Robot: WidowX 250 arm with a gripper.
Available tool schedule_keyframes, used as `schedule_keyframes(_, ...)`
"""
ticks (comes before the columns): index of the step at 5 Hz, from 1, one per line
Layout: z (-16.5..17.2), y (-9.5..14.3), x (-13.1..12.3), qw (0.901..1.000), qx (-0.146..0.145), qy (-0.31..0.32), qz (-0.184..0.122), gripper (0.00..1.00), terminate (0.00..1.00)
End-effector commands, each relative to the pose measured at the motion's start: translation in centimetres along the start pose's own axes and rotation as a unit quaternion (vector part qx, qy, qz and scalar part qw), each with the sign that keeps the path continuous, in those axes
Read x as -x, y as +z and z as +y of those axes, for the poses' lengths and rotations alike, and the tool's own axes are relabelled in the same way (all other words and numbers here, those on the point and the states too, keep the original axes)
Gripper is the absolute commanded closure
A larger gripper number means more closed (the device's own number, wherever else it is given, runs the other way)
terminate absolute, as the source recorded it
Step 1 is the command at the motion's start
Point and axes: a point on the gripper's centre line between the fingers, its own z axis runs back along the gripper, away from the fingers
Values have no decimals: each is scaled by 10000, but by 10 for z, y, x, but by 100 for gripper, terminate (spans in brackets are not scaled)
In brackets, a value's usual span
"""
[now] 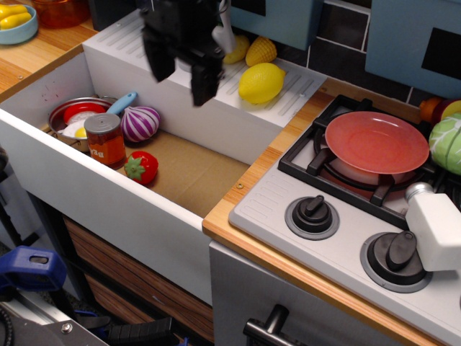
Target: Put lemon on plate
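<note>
The lemon, large, smooth and bright yellow, lies on the white ribbed ledge behind the sink. The red-salmon plate rests flat on the back stove burner to the right. My black gripper hangs open and empty above the sink's back wall, a little left of the lemon and apart from it. Its two fingers point down.
In the sink lie a purple onion, a strawberry, an orange can and a metal bowl with a small red dish. A grey faucet, a cross-hatched yellow piece, a cabbage and a white shaker stand around.
</note>
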Motion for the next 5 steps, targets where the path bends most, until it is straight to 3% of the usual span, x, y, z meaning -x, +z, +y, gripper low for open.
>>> schedule_keyframes(1, -7, 7, -41, 9973, 29, -164, -713, 0, 0)
schedule_keyframes(3, -16, 0, -90, 9917, 157, -292, -1239, 0, 0)
schedule_keyframes(4, -22, 1, -115, 9900, 256, -344, -1341, 0, 0)
schedule_keyframes(5, -21, -9, -121, 9910, 299, -355, -1255, 0, 0)
